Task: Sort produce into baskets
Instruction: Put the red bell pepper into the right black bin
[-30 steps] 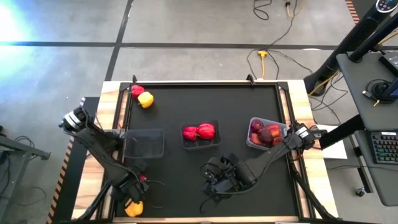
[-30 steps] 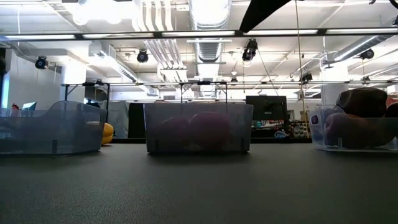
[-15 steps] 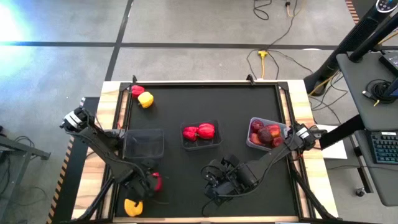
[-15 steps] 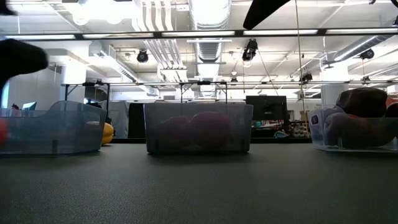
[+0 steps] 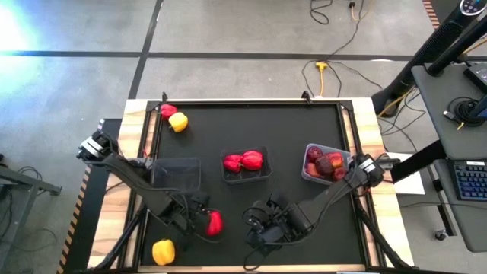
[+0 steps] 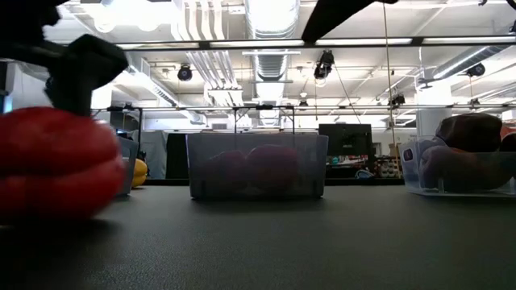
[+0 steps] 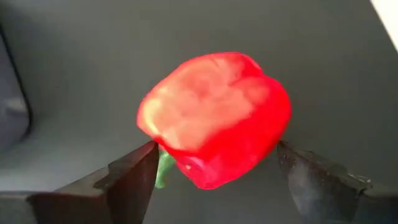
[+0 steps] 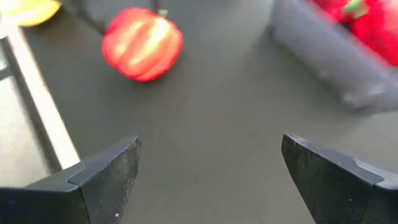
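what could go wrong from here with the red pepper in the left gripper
The left gripper grips the red pepper only at its edges, so the pepper could slip and roll. The right gripper hangs open close by, so the arms might collide on the way to the middle basket.

- In the low view the red pepper [image 6: 56, 165] is blurred, cut off by the picture's left edge, and hides most of the left basket [image 6: 124, 165].
- Fruit inside the middle basket [image 6: 256, 165] shows only as dim shapes.
- The right basket [image 6: 459, 165] is cut off at the picture's edge.
- In the left wrist view, contact between the left hand [image 7: 214, 171] and the pepper cannot be told.
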Robot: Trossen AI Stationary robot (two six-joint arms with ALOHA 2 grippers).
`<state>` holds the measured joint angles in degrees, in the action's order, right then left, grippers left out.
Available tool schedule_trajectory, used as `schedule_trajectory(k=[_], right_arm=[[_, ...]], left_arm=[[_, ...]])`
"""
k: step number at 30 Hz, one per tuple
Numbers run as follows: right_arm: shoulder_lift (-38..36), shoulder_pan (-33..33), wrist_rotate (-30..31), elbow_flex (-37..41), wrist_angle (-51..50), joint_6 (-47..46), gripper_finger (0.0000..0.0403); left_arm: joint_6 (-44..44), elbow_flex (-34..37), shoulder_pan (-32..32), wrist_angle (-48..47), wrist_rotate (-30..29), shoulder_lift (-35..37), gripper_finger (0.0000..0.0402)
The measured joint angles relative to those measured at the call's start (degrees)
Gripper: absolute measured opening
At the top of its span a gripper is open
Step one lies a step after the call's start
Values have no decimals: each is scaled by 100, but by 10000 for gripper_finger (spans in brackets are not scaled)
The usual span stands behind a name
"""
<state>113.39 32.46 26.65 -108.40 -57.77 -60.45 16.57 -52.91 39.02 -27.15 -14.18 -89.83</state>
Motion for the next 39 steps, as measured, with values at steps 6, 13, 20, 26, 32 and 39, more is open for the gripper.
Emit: schedule_trajectory(k=[6,13,20,26,32,39], right_arm=[[206,193,-311,3,24,-283,377],[208,515,38,281,113,-1350,377],[209,905,31,695,136,-2644,377],[209,1154,36,985,156,-3564,377],[209,1219,36,1165,261,-3849,377],[209,1215,61,1265,367,-3637,377]], left_arm=[[-921,-348,-122,205,-50,-383,340],[-3020,-998,-168,102,-45,-914,370],[-4758,-1525,-396,-271,14,-1323,369],[-5830,-2049,-478,-372,387,-1728,369],[-6145,-2489,-535,-633,499,-2091,369],[-6087,-2571,-629,-699,941,-2232,366]])
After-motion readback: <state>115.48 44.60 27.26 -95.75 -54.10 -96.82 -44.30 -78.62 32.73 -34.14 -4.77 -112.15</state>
